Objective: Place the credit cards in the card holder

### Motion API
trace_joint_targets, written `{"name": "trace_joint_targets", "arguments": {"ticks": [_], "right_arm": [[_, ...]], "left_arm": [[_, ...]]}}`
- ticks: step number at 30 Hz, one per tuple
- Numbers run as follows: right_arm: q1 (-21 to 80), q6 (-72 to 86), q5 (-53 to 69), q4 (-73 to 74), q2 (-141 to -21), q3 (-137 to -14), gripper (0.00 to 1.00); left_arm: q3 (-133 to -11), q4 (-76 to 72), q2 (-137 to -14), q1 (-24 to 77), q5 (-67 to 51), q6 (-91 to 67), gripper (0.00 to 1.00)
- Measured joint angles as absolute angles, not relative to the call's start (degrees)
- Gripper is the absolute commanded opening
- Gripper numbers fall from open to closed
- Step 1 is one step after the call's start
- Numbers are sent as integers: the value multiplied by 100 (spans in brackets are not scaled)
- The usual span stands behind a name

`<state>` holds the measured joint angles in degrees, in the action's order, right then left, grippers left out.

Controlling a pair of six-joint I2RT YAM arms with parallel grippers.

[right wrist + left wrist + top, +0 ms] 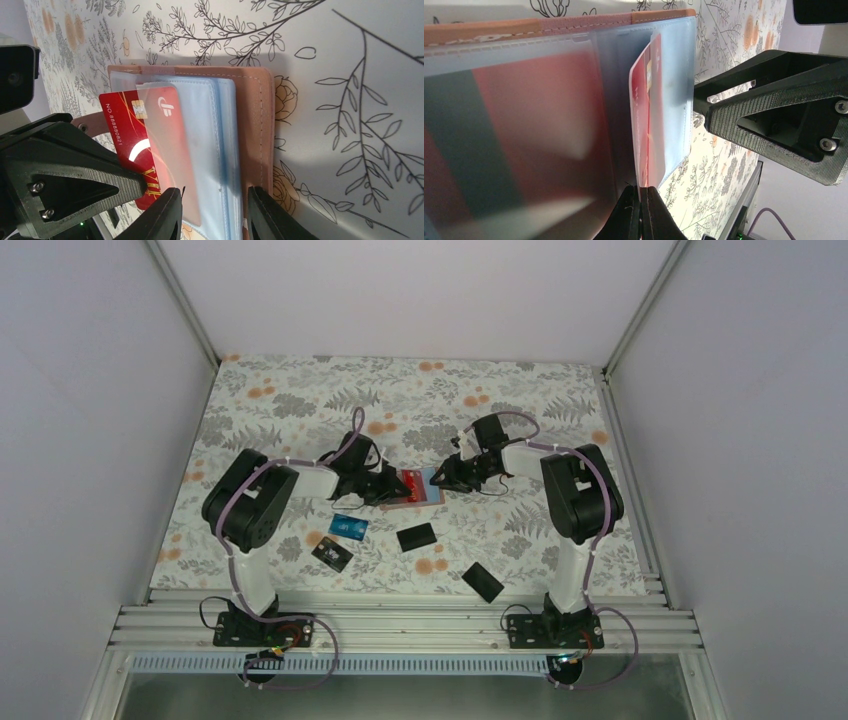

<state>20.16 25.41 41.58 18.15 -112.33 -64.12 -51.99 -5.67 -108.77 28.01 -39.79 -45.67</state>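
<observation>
Card holder: your tan-brown leather folding card holder (260,125) is lying open at the middle of the floral-patterned table (560,400), its clear plastic sleeves (200,130) facing up.
Left claw: your left gripper (640,192) is clenching the red plastic credit card (125,130) by one edge and feeding it under a clear sleeve. About half is showing inside.
Right claw: your right gripper (214,192) is sitting released at the holder's 3 o'clock edge. Its fingers are spreading either side of the sleeves, apparently steadying them.
Waiting cards: seen from above, the blue card (350,527) is lying at the holder's 8 o'clock, the black card with pale marks (331,554) at 7, the plain black card (416,536) at 6, and the second plain black card (483,581) at 5, all apart from the holder.
Progress: you are seating the red card, which is not yet fully home, and four cards are waiting. Blurred colour in the other sleeves may be cards; you cannot tell.
</observation>
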Motion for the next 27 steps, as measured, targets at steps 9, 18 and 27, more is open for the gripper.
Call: {"name": "trace_joint_targets", "arguments": {"ticks": [9, 18, 27], "right_arm": [[2016, 2541, 4224, 1780, -11255, -6412, 35], [2016, 2541, 4226, 1785, -11264, -6423, 35], [2016, 2539, 4272, 1798, -11299, -6464, 35]], "left_arm": [[-5231, -611, -10938, 2801, -4066, -4563, 2], [-5411, -497, -11069, 2818, -4130, -4523, 2], [-5594, -497, -11253, 2877, -4224, -4497, 2]]}}
